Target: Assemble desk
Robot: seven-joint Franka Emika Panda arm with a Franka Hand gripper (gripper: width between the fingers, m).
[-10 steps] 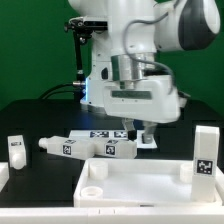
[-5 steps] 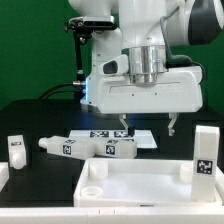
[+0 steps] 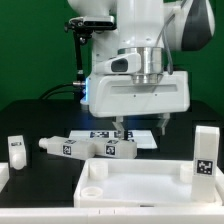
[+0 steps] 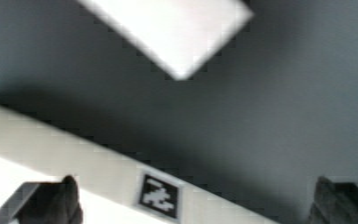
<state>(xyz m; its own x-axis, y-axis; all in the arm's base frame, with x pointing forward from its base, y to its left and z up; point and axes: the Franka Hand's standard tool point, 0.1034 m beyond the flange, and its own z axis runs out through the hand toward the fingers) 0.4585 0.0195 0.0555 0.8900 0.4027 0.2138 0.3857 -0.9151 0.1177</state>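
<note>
The desk tabletop (image 3: 140, 182) lies flat at the front, white with raised corner sockets. Two white tagged legs lie on their sides behind it (image 3: 65, 147) (image 3: 116, 149). One leg lies on its side at the exterior view's left (image 3: 15, 150) and another stands upright at its right (image 3: 204, 150). My gripper (image 3: 140, 127) hangs open and empty just above the table, behind the lying legs. In the wrist view the gripper (image 4: 197, 184) is spread wide over a long white tagged part (image 4: 158, 193), which looks like a lying leg; the fingers (image 4: 48, 203) touch nothing.
The marker board (image 3: 126, 136) lies on the black table under the gripper. A white flat shape (image 4: 167, 30) shows in the wrist view beyond the fingers; I cannot tell what it is. The robot's white base stands behind.
The wrist has turned, so the two fingers now show spread side by side. Since half a second ago the hand has hardly shifted.
</note>
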